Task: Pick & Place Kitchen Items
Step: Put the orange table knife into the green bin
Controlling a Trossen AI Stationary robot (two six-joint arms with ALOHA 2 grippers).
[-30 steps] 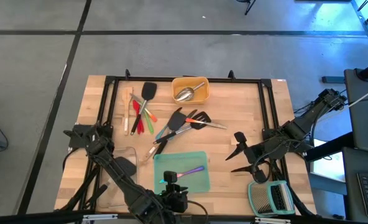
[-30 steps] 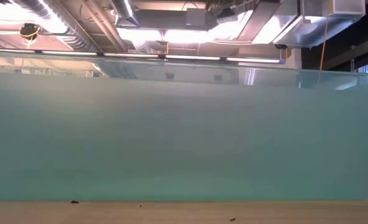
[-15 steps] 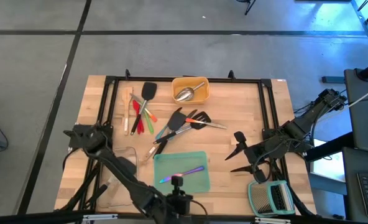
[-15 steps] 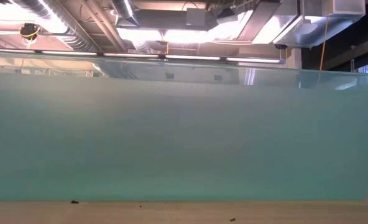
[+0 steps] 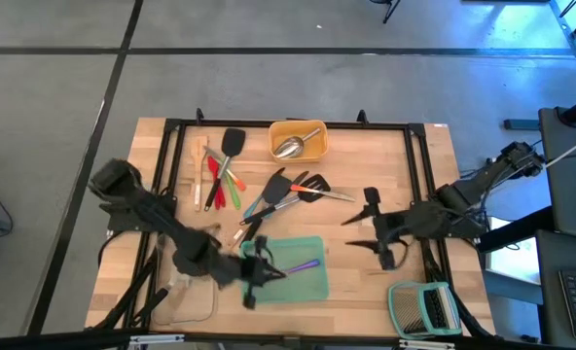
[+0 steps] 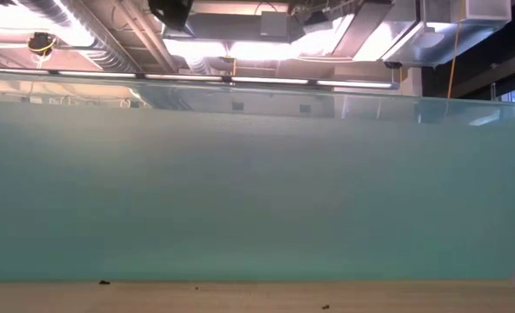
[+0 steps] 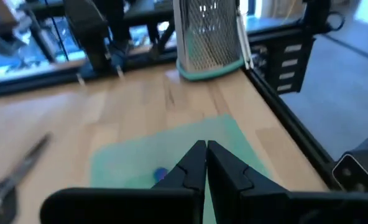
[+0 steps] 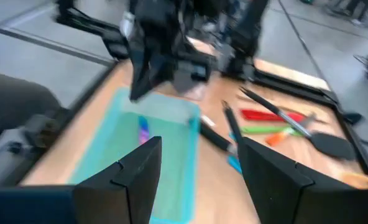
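Observation:
The kitchen items lie across the table. An iridescent piece of cutlery [image 5: 303, 264] lies in the teal tray [image 5: 312, 287]. A steel scoop [image 5: 290, 147] sits in the yellow tray [image 5: 314, 151]. Black, blue and orange-handled tools [image 5: 283, 190] are piled at the centre. Red and green tools [image 5: 222, 183], a black spatula [image 5: 232, 144] and a wooden spoon [image 5: 198, 163] lie at the far left. My left gripper [image 5: 257, 277] [image 7: 206, 155] hangs shut over the teal tray's left end, holding nothing. My right gripper [image 5: 354, 233] [image 8: 199, 168] stands open to the right of the tray, above the table.
A clear tray [image 5: 196, 292] sits near-left under my left arm. A green-framed grater stands at the near right. A black frame [image 5: 288, 124] runs around the table. The teal tray's wall [image 6: 257, 191] fills the low view.
My left arm has swung out from the near edge and sunk, and now reaches in from the table's left. Its gripper has tipped from pointing down toward level and stays over the teal tray's left end. My right gripper has shifted slightly toward the table's left and turned.

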